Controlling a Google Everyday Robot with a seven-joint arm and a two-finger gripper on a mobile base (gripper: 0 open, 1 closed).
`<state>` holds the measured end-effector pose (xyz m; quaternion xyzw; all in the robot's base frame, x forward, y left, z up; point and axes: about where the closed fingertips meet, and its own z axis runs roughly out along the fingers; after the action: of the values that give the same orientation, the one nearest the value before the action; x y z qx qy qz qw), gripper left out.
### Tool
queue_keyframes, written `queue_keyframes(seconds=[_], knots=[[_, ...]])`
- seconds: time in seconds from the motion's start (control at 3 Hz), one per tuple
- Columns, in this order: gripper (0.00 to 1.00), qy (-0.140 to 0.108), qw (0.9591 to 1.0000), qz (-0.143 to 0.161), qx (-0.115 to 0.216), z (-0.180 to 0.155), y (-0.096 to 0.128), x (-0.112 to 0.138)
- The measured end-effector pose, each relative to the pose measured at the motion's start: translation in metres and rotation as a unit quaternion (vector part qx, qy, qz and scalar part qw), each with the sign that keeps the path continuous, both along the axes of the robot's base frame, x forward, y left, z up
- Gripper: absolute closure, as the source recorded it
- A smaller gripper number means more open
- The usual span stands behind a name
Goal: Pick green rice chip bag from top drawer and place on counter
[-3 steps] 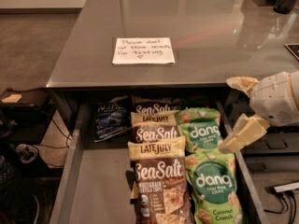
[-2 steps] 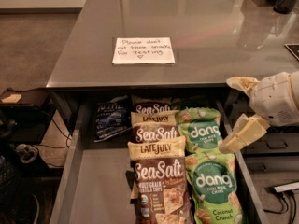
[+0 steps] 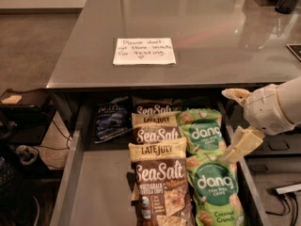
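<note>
Two green rice chip bags lie in the open top drawer (image 3: 94,187) along its right side: a far one (image 3: 203,132) and a near one (image 3: 215,189) with "Coconut Crunch" text. My gripper (image 3: 234,124) reaches in from the right, above the drawer's right wall, beside the far green bag. Its pale fingers are spread apart, one (image 3: 235,94) near the counter edge, the other (image 3: 242,144) lower over the drawer wall, with nothing between them. The grey counter (image 3: 211,36) lies behind the drawer.
Brown "Sea Salt" Late July bags (image 3: 157,173) fill the drawer's middle. A dark blue-black bag (image 3: 112,120) lies at the back left. A white handwritten note (image 3: 143,51) sits on the counter. Cables and clutter (image 3: 19,149) lie on the floor at left.
</note>
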<state>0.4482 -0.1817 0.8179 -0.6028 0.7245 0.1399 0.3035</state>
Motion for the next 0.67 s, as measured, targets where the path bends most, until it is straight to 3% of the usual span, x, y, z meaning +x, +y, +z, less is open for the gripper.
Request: queue_keyframes(seconds=[0.33, 0.67], knots=[[0.00, 0.008, 0.9988, 0.013, -0.046, -0.027, -0.006, -0.002], [0.00, 0.022, 0.9947, 0.021, -0.098, -0.054, -0.015, -0.005]])
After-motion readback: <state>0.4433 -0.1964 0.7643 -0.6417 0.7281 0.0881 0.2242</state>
